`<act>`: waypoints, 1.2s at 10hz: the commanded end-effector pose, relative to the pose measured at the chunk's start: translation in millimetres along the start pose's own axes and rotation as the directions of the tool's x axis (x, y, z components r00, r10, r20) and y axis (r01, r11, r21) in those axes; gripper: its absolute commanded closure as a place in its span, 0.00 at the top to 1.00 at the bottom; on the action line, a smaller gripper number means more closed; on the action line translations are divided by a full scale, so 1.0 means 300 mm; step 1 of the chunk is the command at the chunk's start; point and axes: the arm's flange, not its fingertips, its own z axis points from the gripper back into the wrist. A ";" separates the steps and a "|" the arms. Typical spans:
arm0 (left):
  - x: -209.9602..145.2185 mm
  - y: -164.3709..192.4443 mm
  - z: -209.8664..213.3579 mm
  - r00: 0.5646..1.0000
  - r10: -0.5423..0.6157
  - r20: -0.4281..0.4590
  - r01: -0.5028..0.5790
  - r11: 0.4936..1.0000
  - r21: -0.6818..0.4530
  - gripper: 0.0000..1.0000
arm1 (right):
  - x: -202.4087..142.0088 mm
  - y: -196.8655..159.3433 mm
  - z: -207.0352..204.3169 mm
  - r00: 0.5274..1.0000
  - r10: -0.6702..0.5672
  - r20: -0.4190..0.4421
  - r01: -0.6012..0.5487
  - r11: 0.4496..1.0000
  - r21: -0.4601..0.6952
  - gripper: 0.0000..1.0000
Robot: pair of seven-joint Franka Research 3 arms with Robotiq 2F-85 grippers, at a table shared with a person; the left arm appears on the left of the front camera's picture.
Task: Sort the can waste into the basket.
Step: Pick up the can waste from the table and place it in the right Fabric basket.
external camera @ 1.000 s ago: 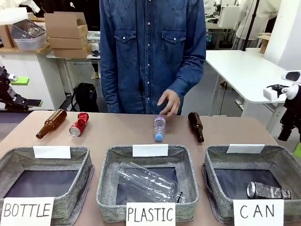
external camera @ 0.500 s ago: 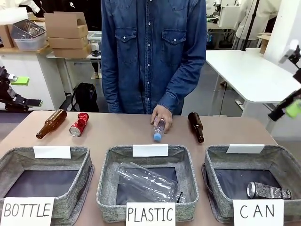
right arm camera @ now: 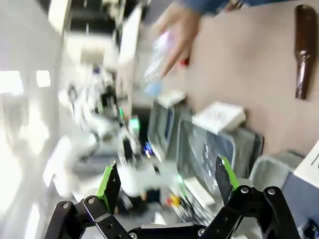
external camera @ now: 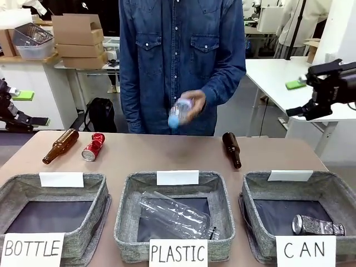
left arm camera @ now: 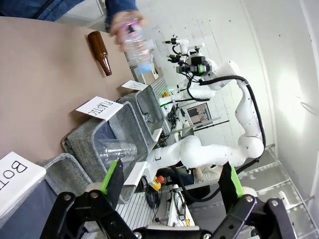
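While the small plastic bottle (external camera: 181, 111) lay on the table (external camera: 150, 158) half a second ago, we now see it lifted waist-high in the person's hand (external camera: 194, 103), its blue cap tipped down. From the front, the right gripper (external camera: 293, 98) has swung in from the picture's edge and hangs high off the table's right side, fingers parted and holding nothing. The left gripper (external camera: 30, 108) has not moved, parked off the left edge, its fingers spread too. The red can (external camera: 93, 147) lies untouched on the table beside a brown bottle (external camera: 61, 146). The silver-grey can (external camera: 318, 225) lies on its side on the floor of the CAN basket (external camera: 328, 181).

From the left wrist, we look between the wide-apart fingers of the left gripper (left arm camera: 173, 177), which grip nothing, toward the raised bottle (left arm camera: 137, 47) and the hand (left arm camera: 124, 22).

From the right wrist, the frame is blurred. The right gripper (right arm camera: 167, 181) shows its fingers spread and empty, with the hand (right arm camera: 179, 35) and bottle (right arm camera: 157, 59) beyond.
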 end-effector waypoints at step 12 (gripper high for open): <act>-0.002 0.000 0.001 1.000 -0.023 -0.006 0.023 1.000 -0.010 1.00 | -0.028 0.024 0.025 0.985 0.117 -0.126 -0.117 0.993 0.007 1.00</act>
